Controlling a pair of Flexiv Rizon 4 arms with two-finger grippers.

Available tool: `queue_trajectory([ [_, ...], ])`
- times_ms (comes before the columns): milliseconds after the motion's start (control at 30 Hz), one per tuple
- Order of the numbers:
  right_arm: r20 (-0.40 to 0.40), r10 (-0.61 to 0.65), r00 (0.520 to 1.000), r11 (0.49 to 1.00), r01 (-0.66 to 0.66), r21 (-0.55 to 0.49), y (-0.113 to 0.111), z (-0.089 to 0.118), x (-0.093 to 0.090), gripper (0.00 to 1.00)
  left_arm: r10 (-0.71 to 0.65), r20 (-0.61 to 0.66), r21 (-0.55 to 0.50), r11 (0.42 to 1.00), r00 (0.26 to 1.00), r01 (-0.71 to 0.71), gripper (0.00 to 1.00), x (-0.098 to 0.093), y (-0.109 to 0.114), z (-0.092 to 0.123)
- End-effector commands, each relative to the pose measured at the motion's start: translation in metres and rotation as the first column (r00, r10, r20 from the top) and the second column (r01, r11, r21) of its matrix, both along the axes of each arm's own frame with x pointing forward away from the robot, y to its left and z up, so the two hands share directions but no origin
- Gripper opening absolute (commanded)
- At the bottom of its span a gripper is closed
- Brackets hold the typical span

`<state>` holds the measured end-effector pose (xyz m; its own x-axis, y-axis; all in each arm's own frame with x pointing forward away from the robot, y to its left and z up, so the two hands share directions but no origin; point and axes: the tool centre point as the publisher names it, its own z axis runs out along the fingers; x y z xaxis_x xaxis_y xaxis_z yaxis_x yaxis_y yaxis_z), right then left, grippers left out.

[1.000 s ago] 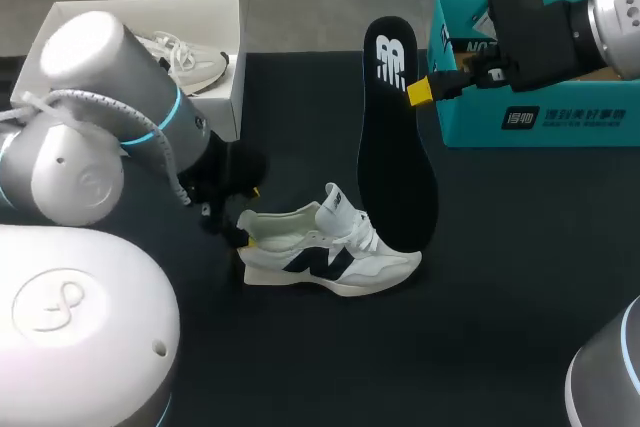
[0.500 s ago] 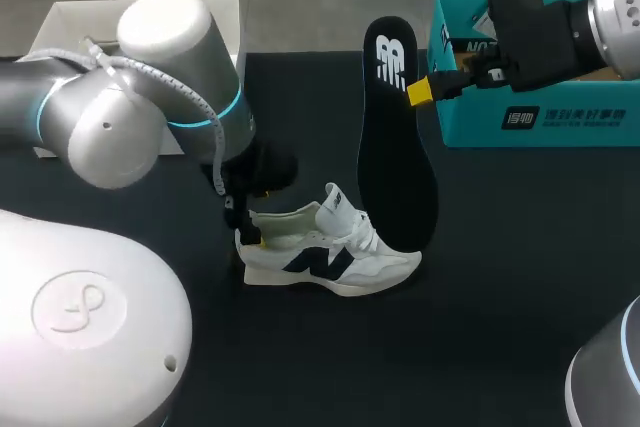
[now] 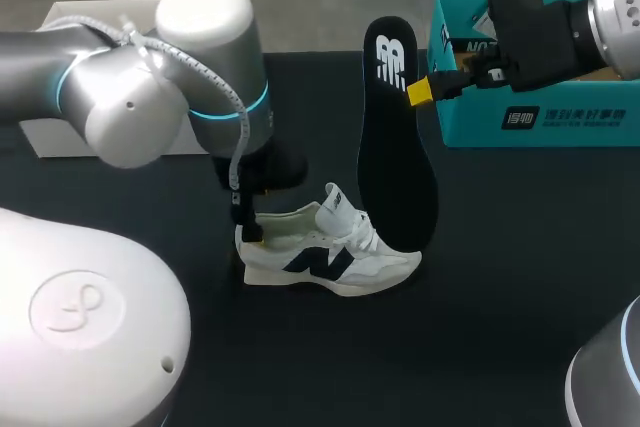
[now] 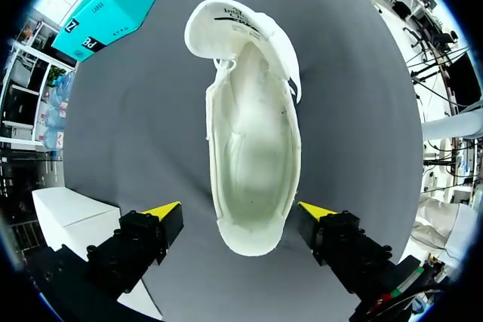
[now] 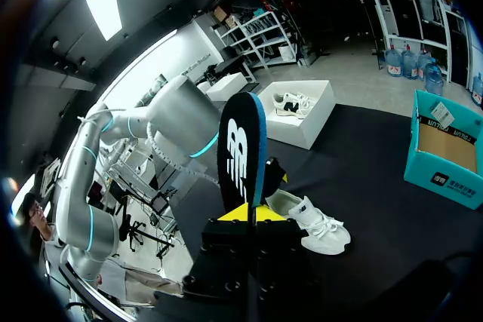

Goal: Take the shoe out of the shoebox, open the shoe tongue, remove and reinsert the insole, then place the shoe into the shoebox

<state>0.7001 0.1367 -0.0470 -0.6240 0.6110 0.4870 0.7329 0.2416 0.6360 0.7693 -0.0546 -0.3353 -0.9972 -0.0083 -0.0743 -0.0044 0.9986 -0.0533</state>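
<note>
One shoe [image 3: 325, 252] sits on its sole near the middle of the table [image 3: 500, 277], toe toward three o'clock and heel toward nine, with nothing in its cavity. My left gripper [image 4: 240, 213] hangs over the heel with its fingers spread, one on either side and neither touching. The shoe looks light, soft in the upper and stiffer round the heel (that is where I would pinch it).

At the shoe's one o'clock is the insole [image 3: 395, 147], thin and bendy. My right gripper [image 3: 425, 90] holds it upright, clamped on its edge near the logo end.

The teal shoebox [image 3: 540, 97] is at two o'clock and a white box [image 3: 60, 137] at ten. The insole carries a white logo and the shoebox has printed labels; I leave both unread.
</note>
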Motion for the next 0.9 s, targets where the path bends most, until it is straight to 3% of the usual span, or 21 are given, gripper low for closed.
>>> queue_trajectory([
  [33, -0.002, -0.001, 1.0, 1.0, 0.001, -0.001, 0.002, -0.001, 0.001, 0.0, 0.0, 0.002, 0.002, 1.0, 1.0, 0.0, 1.0, -0.001, 0.0, 0.0],
  [567, -0.002, -0.001, 1.0, 1.0, 0.001, -0.001, 0.002, -0.001, 0.001, 0.0, -0.017, 0.0, -0.005, 1.0, 1.0, 0.017, 1.0, 0.001, -0.002, 0.0],
  [900, -0.002, -0.001, 1.0, 1.0, 0.001, -0.001, 0.002, -0.001, 0.001, 0.0, -0.048, -0.035, -0.045, 0.998, 0.998, 0.046, 1.0, 0.014, -0.025, 0.001],
])
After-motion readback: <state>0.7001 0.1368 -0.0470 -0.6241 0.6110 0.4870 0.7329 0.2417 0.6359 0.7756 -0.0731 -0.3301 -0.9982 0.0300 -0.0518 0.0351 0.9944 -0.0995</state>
